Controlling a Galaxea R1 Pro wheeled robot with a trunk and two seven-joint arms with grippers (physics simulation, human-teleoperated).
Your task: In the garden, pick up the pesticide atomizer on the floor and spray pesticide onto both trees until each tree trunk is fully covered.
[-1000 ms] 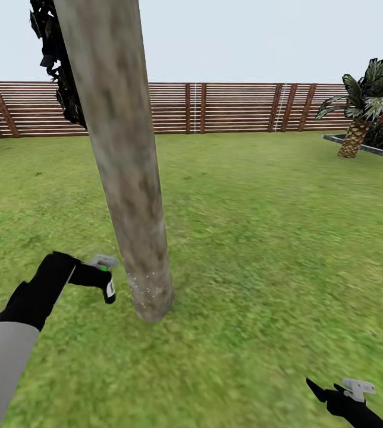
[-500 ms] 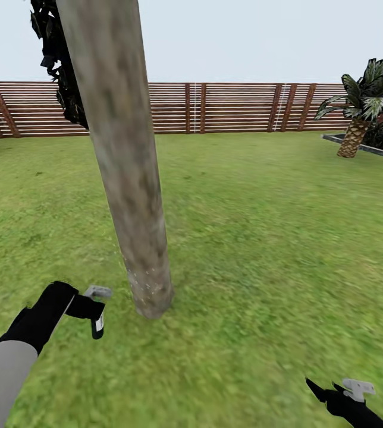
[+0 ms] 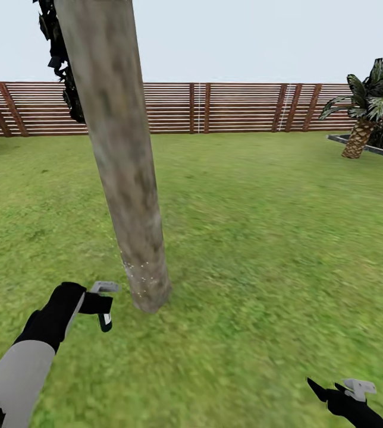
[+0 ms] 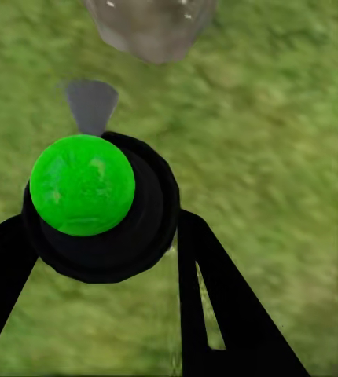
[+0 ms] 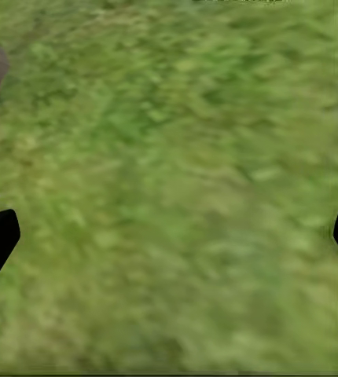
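The left gripper [image 3: 99, 305] is pinching the pesticide atomizer [image 4: 98, 206], nozzle facing the tree trunk [image 3: 123, 154] just ahead; sweeping upward should cover bare bark, while the right gripper [image 5: 169, 236] is hanging spread

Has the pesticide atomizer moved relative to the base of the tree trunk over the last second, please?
Yes. The pesticide atomizer, held in the left tool, has dropped from beside the speckled part of the tree trunk to level with its foot, staying on its left.
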